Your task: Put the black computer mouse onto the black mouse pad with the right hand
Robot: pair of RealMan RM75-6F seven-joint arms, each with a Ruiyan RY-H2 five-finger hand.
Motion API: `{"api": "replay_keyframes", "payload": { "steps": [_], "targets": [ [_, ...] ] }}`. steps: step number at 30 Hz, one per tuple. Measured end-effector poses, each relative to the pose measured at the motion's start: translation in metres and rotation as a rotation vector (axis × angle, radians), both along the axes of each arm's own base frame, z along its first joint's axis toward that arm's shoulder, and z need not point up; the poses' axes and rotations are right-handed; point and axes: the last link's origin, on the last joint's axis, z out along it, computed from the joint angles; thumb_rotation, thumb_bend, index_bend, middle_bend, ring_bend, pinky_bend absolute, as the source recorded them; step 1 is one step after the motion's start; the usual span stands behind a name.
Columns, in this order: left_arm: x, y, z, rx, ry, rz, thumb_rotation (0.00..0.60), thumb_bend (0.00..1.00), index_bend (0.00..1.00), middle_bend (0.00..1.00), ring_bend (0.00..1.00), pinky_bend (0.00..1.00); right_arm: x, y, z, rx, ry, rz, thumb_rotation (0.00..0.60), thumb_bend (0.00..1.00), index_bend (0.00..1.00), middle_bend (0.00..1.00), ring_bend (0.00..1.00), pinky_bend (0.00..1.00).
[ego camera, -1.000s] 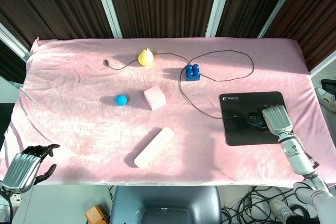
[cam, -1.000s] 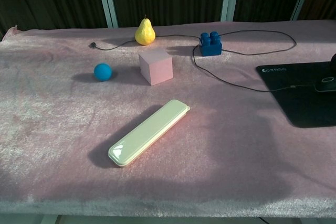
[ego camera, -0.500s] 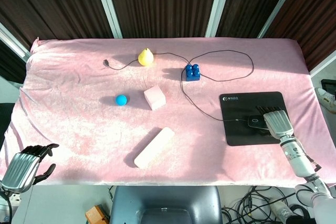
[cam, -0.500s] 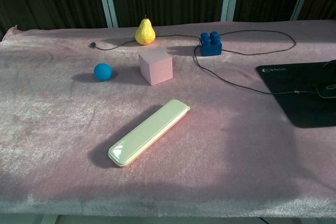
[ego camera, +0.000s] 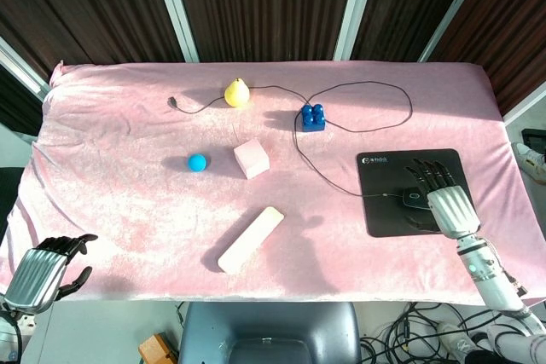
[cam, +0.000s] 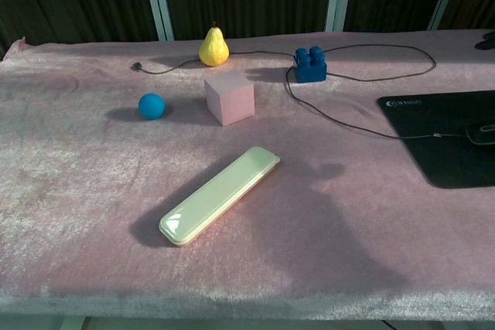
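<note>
The black computer mouse lies on the black mouse pad at the table's right side, its cable looping back across the cloth. In the chest view only the mouse's edge shows on the pad. My right hand hovers open just right of the mouse with its fingers spread over the pad, holding nothing. My left hand hangs off the table's near left corner half open, holding nothing.
On the pink cloth stand a yellow pear, a blue block, a pink cube, a blue ball and a long cream case. The cable's plug end lies near the pear.
My right hand has let go of the mouse, risen a little and spread its fingers. The mouse stays on the pad. The left hand has not moved.
</note>
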Motion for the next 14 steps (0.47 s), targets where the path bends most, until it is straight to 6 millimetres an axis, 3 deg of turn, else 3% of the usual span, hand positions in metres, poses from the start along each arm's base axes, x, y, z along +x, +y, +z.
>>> {"api": "replay_keyframes", "payload": {
  "steps": [3,10,14],
  "targets": [
    [0.001,0.000,-0.002,-0.005,0.008,-0.003,0.600,0.31,0.31,0.50,0.42,0.47,0.011,0.018,0.005,-0.019,-0.023,-0.019,0.600,0.33,0.00,0.01,0.00,0.05],
    [0.001,0.000,-0.004,0.003,0.020,0.000,0.600,0.31,0.31,0.48,0.42,0.47,0.049,0.086,0.026,-0.211,-0.070,-0.085,0.600,0.33,0.00,0.01,0.00,0.05],
    [0.000,0.002,-0.003,0.026,0.027,0.011,0.600,0.31,0.31,0.48,0.42,0.47,0.046,0.097,0.040,-0.265,-0.048,-0.117,0.600,0.33,0.00,0.01,0.00,0.05]
  ]
}}
